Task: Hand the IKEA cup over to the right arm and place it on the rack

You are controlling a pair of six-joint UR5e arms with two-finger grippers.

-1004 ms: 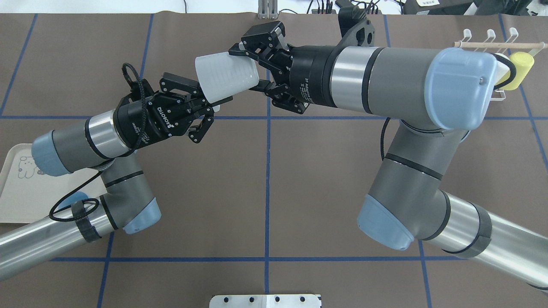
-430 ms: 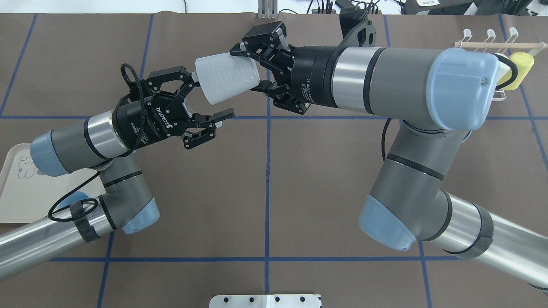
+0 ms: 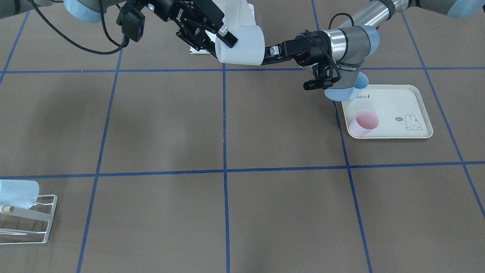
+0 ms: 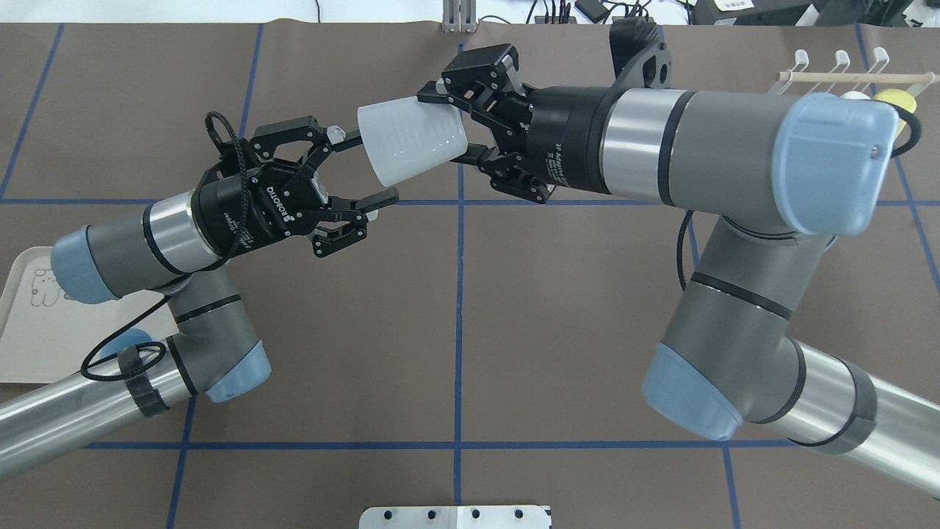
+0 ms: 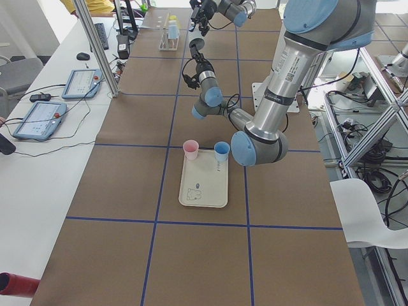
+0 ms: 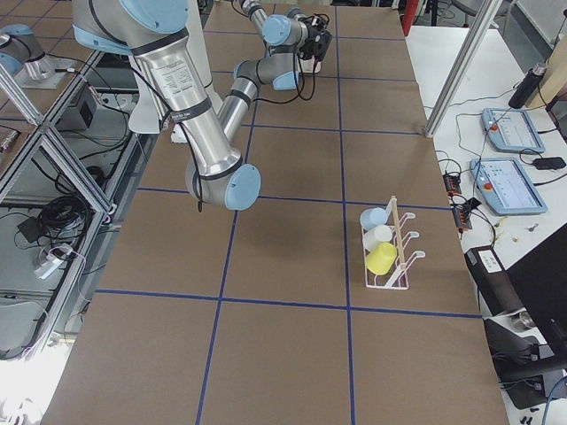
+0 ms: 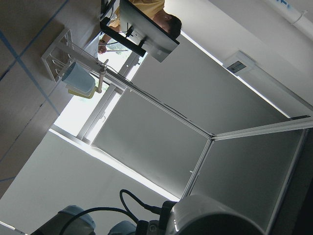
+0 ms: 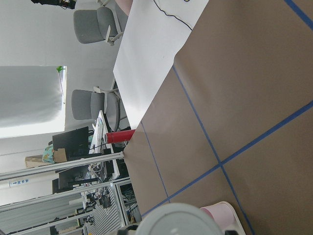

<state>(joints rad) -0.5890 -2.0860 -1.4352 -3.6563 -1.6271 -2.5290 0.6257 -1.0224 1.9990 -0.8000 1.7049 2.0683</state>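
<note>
Item: white cup (image 4: 411,139), held sideways above the surface by right gripper (image 4: 457,123), clamped for carrying to rack (image 4: 844,76) at two o'clock. Left gripper (image 4: 362,166): spread wide, empty.

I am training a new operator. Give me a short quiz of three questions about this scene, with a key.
1. True or false: the left gripper is shut on the white cup.
2. Which holds the white cup? A: left gripper. B: right gripper. C: neither.
3. Fill in: the rack carries ___ cups.
Key: 1 false, it is open. 2 B. 3 three.
</note>
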